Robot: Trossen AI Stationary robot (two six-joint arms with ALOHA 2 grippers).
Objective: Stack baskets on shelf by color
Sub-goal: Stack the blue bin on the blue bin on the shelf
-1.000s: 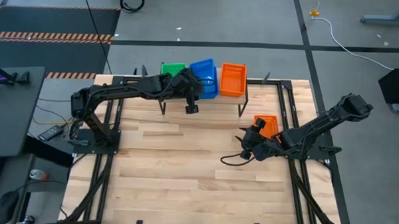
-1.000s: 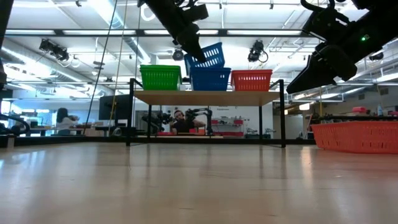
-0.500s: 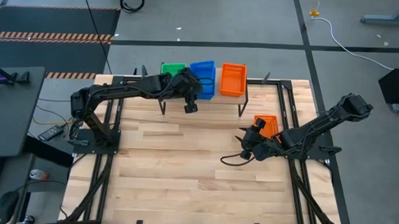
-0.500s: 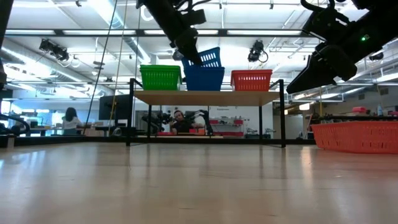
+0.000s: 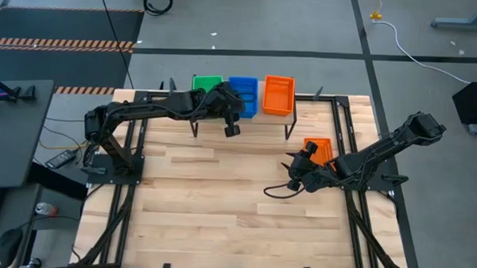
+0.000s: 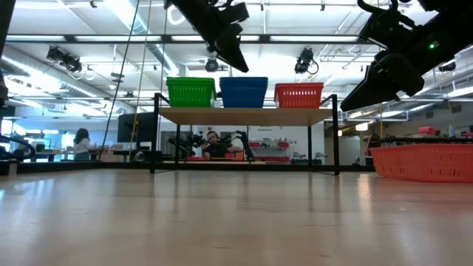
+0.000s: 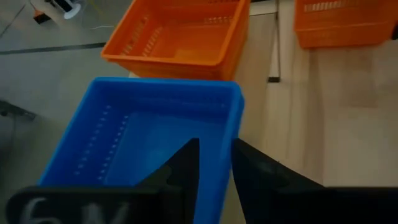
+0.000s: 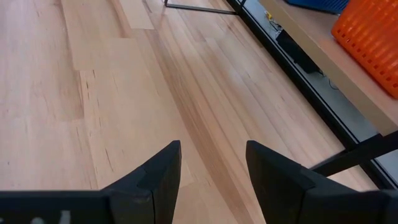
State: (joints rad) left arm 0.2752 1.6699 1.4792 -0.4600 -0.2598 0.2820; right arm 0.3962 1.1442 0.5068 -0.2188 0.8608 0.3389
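I have the left claw above the blue basket on the shelf, part open; it has just let go of the rim. The blue sits level between the green basket and the orange basket, one color per spot, so each pile can grow. The right claw hangs released over the desk, just beside a spare orange basket, which I judge is next.
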